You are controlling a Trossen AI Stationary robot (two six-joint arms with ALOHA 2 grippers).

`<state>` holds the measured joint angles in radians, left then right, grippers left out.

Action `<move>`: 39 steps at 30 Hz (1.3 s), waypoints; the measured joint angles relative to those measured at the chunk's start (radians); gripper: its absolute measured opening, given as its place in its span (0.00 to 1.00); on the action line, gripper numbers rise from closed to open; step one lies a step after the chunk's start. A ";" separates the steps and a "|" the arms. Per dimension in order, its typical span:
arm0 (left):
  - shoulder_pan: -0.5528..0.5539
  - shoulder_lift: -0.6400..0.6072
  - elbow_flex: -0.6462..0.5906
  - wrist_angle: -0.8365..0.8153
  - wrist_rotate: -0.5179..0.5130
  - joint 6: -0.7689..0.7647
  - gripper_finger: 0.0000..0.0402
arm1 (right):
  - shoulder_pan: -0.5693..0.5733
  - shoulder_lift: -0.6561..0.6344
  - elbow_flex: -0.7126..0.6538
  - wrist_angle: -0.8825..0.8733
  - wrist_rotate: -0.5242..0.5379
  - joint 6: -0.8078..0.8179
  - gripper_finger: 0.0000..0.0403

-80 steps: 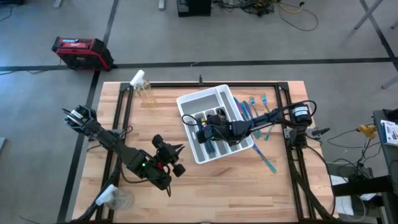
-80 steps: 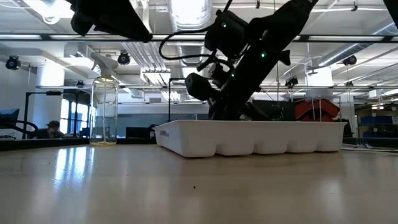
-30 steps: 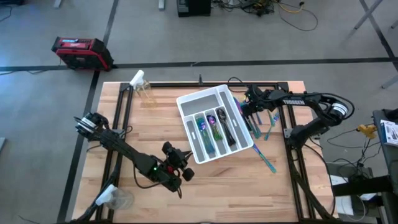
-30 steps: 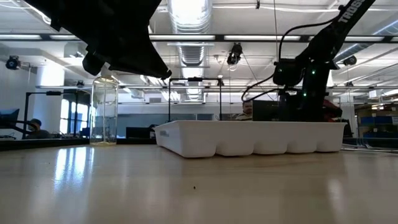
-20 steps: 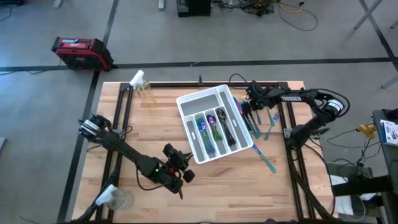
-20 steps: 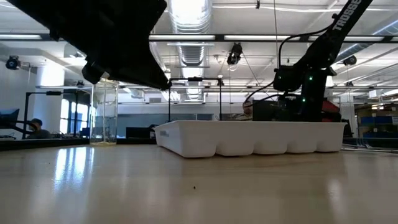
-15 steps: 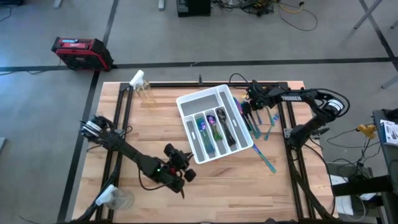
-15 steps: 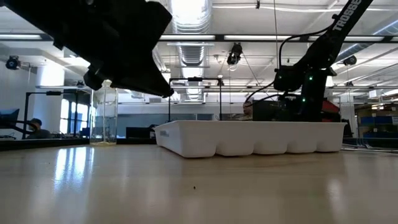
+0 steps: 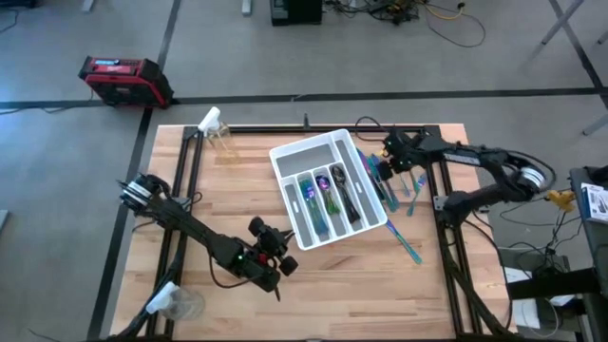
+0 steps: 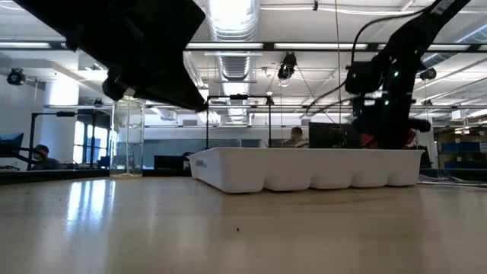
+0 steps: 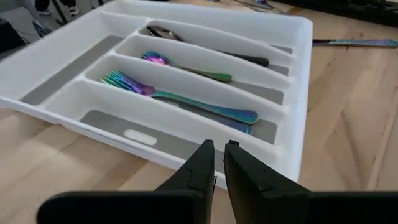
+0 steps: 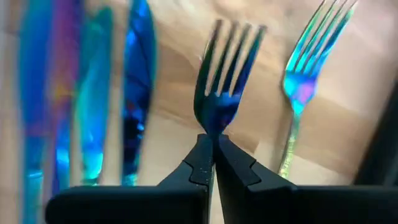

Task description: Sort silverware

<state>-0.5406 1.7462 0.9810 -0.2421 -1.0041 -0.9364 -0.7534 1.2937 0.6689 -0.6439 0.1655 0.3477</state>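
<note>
The right gripper [image 12: 211, 163] is over the loose silverware beside the white cutlery tray [image 9: 296, 155], on the tray's right in the high view, and its fingers pinch the neck of a dark blue fork [image 12: 222, 81] with the tines pointing away from the wrist. Below it on the wooden table [image 9: 237, 204] lie a second iridescent fork [image 12: 303, 78] and several blue-teal knives [image 12: 135, 81]. The tray already holds a rainbow fork [image 11: 168, 94], a spoon [image 11: 184, 66] and a dark piece [image 11: 205, 48], each in its own compartment. The left gripper [image 11: 215, 169] waits near the tray's short end, fingers nearly pressed together and holding nothing. A spray bottle [image 9: 217, 131] stands at the far left corner of the table.
</note>
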 joint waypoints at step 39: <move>0.014 -0.037 -0.009 -0.039 0.053 -0.017 0.06 | 0.025 0.146 -0.054 0.031 -0.147 -0.209 0.17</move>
<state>-0.5266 1.7094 0.9720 -0.2813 -0.9512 -0.9539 -0.7282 1.4400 0.6145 -0.6126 0.0183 0.1389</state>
